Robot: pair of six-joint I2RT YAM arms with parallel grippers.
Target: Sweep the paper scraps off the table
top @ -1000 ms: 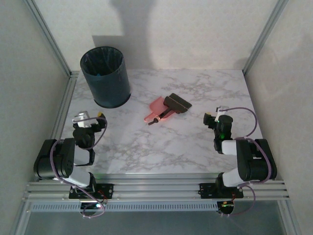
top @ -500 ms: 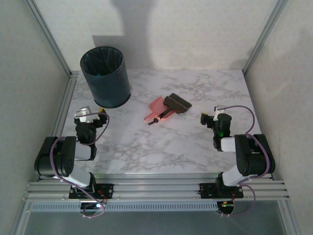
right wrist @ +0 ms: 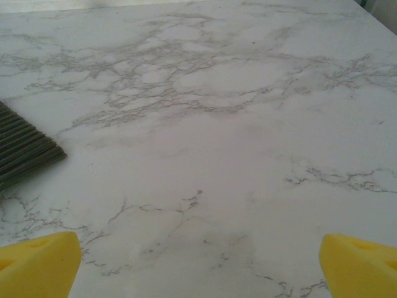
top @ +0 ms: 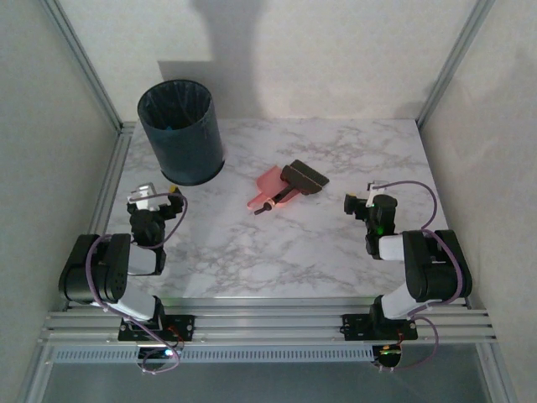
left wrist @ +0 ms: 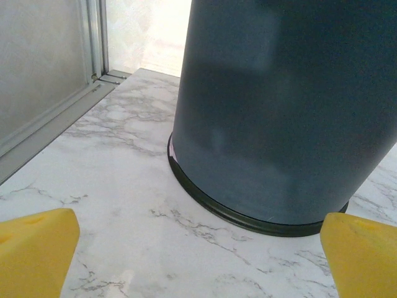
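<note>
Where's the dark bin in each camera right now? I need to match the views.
Top external: dark bin at the far left corner of the table.
Left wrist: the bin looms straight ahead, upper right.
Right wrist: faces brush bristles at its left edge.
Shared landmark: the table, grey-veined marble.

White table (top: pixel 336 159) with thin grey wiggly lines all over, like marble. Dark blue-grey bin (top: pixel 180 143) at the upper left, with a black ring round its bottom. Pink dustpan (top: pixel 265 188) in the middle. Dark brown brush (top: pixel 304 177) right by it, with grey stripy bristles (right wrist: pixel 22 152). Bright yellow tips on the left gripper (left wrist: pixel 198 254) and the right gripper (right wrist: pixel 198 261). Black arms (top: pixel 432 277) with white bits and purple cables (top: pixel 417 186). Silver rails (top: pixel 268 323) along the bottom.
</note>
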